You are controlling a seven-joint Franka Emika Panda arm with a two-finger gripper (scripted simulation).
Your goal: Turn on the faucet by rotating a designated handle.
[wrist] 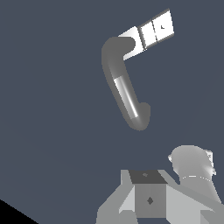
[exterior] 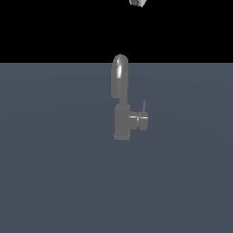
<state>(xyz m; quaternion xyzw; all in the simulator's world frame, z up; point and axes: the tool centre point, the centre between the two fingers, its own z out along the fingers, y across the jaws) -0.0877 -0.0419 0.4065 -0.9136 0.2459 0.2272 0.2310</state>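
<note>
Slate-grey flooring [exterior: 54, 182] is stretching out under a black backdrop, with the faucet [exterior: 120, 98] standing near the middle and its handle [exterior: 144, 109] sticking up from the side stub toward the exterior view's right. High above, the gripper [exterior: 138, 2] is hanging well apart from it; whether it is released or clenched, I cannot tell.

Exterior view: level, side-on, at middle distance, faucet [exterior: 122, 102] at frame centre. Wrist view: looks steeply down on it from above, close. Both share the faucet and floor [exterior: 54, 182].
</note>
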